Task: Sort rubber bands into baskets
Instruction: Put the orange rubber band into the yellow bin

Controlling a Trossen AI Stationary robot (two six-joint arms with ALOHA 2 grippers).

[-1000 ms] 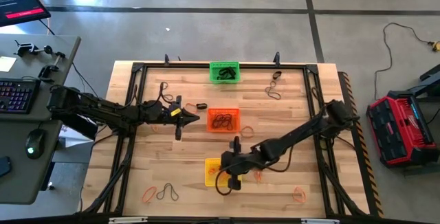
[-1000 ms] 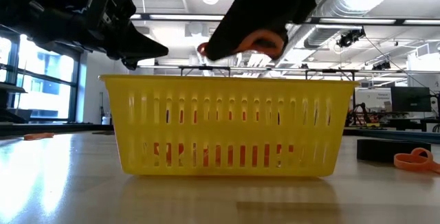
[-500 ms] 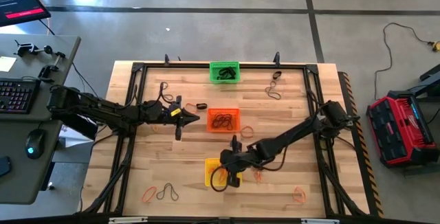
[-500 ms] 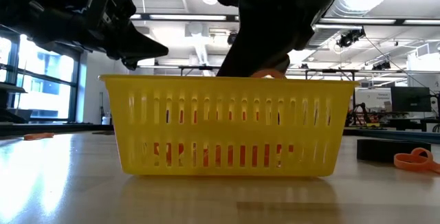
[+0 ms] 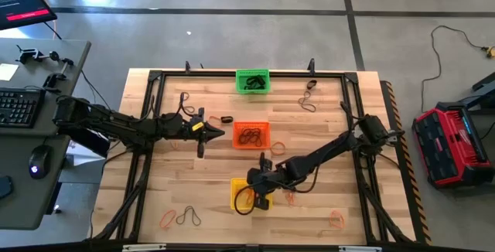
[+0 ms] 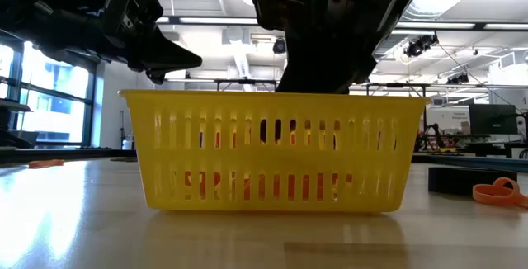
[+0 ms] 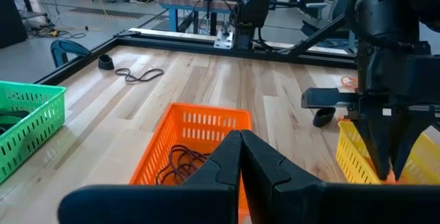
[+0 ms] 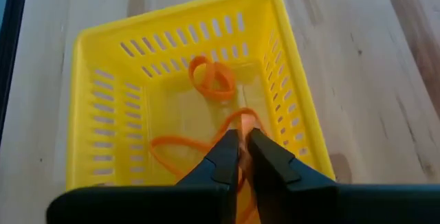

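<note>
The yellow basket (image 5: 239, 194) stands near the table's front middle, with thin orange rubber bands (image 8: 210, 80) on its floor. My right gripper (image 8: 242, 140) reaches down inside it, below the rim (image 6: 272, 96), shut on an orange rubber band. The orange basket (image 5: 250, 134) holds dark bands, and the green basket (image 5: 252, 80) stands at the far edge. My left gripper (image 5: 220, 133) hovers shut just left of the orange basket, holding nothing. My right gripper pinches a thin orange rubber band between its two fingers; a strand (image 8: 240, 168) shows in the narrow gap. The fingers slant down into the yellow basket from the table's right. A loop of the band (image 8: 242, 117) sticks out past the fingertips, over the basket floor.
Loose bands lie on the wood: orange ones (image 5: 276, 144), (image 5: 336, 219), (image 5: 167, 219), thin dark ones (image 5: 189, 218), (image 5: 308, 103), (image 5: 186, 97), and short thick black ones (image 5: 227, 119), (image 5: 311, 84). A black frame (image 5: 155, 74) runs around the table.
My right gripper has sunk from above the yellow basket's rim down into the basket, shifting slightly toward the table's left. The orange band it carries, seen above the rim a second ago, is now below the rim.
</note>
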